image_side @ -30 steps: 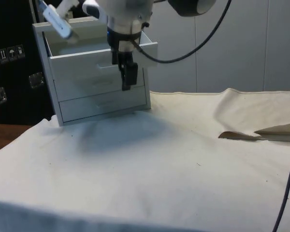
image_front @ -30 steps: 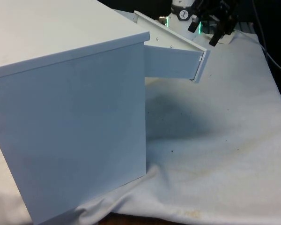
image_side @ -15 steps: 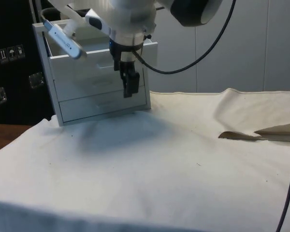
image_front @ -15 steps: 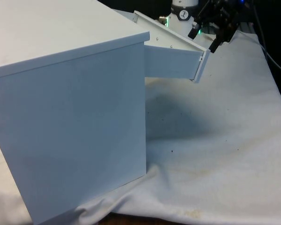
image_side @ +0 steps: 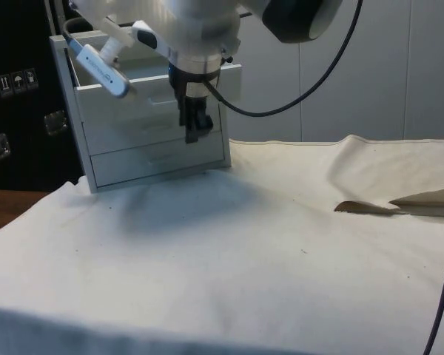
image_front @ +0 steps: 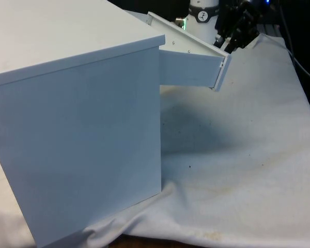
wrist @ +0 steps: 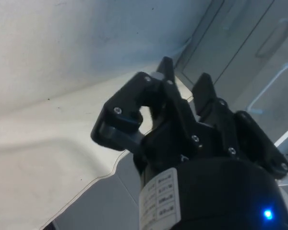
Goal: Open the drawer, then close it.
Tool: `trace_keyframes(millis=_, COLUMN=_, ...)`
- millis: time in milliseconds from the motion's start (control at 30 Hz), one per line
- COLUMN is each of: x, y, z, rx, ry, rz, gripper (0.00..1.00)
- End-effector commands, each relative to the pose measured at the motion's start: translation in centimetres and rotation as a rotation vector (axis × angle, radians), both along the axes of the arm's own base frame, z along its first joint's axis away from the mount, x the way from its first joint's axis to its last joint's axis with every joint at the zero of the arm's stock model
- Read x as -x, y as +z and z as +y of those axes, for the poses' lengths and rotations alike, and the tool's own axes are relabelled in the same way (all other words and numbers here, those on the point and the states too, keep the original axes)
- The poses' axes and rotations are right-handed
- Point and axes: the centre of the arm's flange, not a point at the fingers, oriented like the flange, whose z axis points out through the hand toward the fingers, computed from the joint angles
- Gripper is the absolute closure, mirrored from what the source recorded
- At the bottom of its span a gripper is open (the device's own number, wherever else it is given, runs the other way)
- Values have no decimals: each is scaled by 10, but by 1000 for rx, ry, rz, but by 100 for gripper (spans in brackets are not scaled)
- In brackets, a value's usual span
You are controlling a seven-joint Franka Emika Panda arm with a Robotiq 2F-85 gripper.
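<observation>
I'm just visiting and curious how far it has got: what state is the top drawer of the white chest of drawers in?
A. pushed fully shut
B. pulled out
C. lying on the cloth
B: the top drawer juts out from the white chest of drawers, with the black two-finger gripper at its front.

I see the white chest of drawers (image_front: 77,113) standing on the cloth, its top drawer (image_front: 194,64) pulled well out.
</observation>
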Motion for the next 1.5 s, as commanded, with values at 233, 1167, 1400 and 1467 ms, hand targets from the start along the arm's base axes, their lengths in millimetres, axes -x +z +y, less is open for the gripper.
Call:
trace_keyframes(millis=233, x=-2, y=5, z=-3, rx=10, ry=1, rz=-13, gripper=100)
trace_keyframes(millis=1167, x=-38, y=47, z=-54, rx=49, ry=-26, rz=-73, gripper=100)
trace_keyframes(millis=1400, x=-50, y=57, z=-69, rx=55, ry=-35, rz=-85, gripper=100)
trace_keyframes(millis=1467, x=-54, y=59, z=-74, rx=57, ry=-39, rz=-88, gripper=100)
